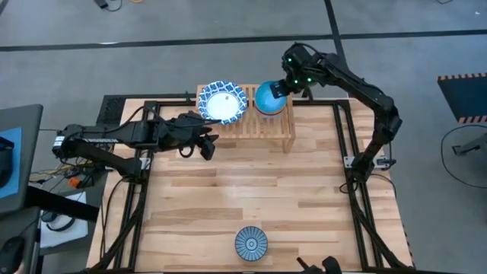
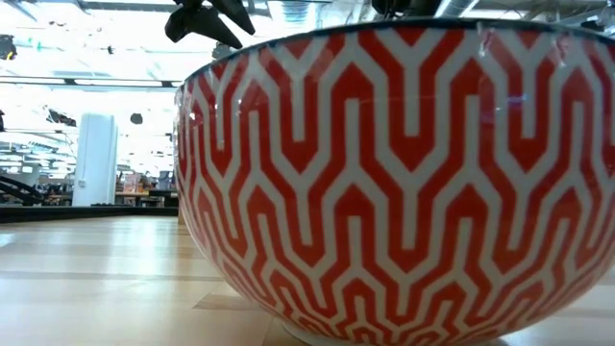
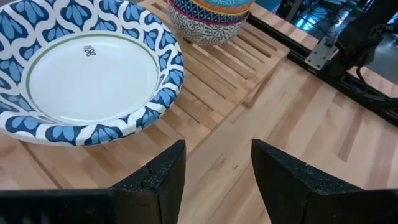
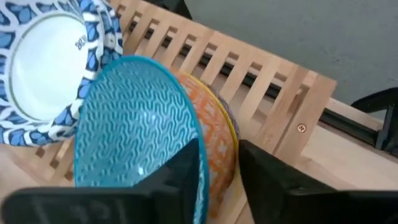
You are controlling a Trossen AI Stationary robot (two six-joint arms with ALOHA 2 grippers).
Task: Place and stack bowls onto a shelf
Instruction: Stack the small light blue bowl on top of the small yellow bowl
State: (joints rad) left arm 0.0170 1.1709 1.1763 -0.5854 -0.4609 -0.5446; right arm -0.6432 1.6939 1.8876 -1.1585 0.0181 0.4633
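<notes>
Bowls sit on the shelf [image 1: 251, 118] at the table's twelve o'clock edge: a wide blue-and-white bowl [image 1: 222, 102] on its nine o'clock end, a teal bowl [image 1: 269, 98] toward three o'clock, just beside it. The teal bowl nests in a stack [image 3: 208, 18] of smaller patterned bowls on the slats. The right gripper [image 1: 283, 89] opens around the teal bowl's rim, one finger inside, one outside against an orange bowl [image 4: 214, 134] beneath. The left gripper [image 1: 204, 143] hangs released over bare planks, just off the shelf's nine o'clock end. A striped blue bowl [image 1: 250, 243] rests alone near six o'clock on the table [image 1: 304, 198].
</notes>
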